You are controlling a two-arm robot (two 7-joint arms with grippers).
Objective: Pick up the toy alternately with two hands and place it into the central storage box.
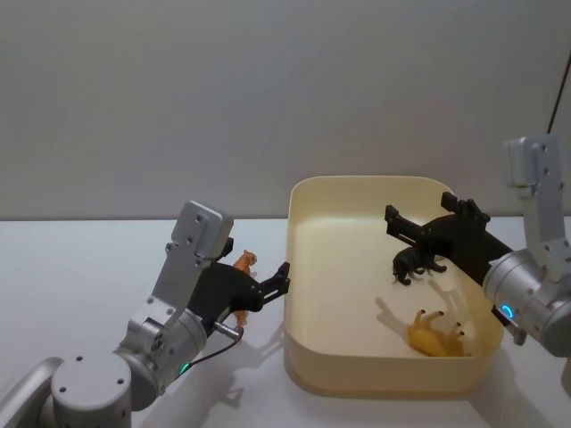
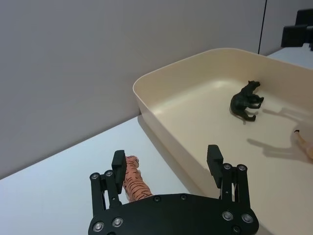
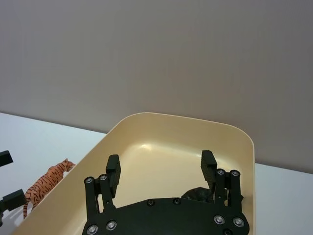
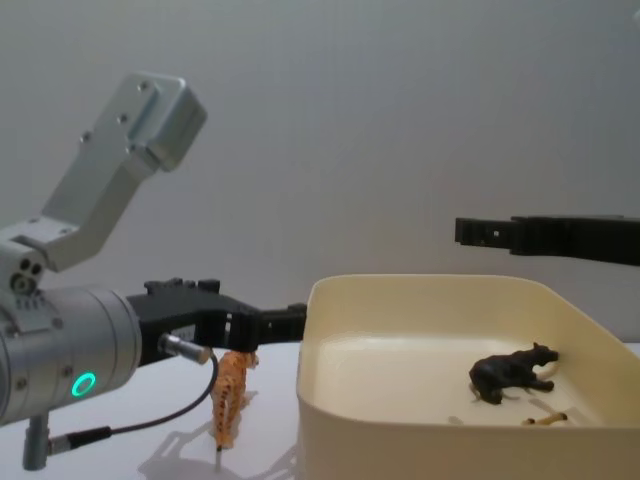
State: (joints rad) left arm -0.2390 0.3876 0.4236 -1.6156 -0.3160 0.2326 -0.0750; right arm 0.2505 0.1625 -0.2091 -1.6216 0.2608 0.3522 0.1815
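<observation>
tiger toy (image 1: 244, 265), orange with black stripes, stands on table (image 1: 80, 267) beside cream storage box (image 1: 299, 294). left gripper (image 2: 166, 164) fingers apart near it. right gripper (image 3: 160, 169) fingers apart above box.

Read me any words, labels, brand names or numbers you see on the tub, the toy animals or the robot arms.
None: no readable text in any view.
The cream tub, tiger toy, black animal toy and yellow animal toy carry no lettering.
The left gripper and right gripper show only screws; the left arm has a plain green ring light.
</observation>
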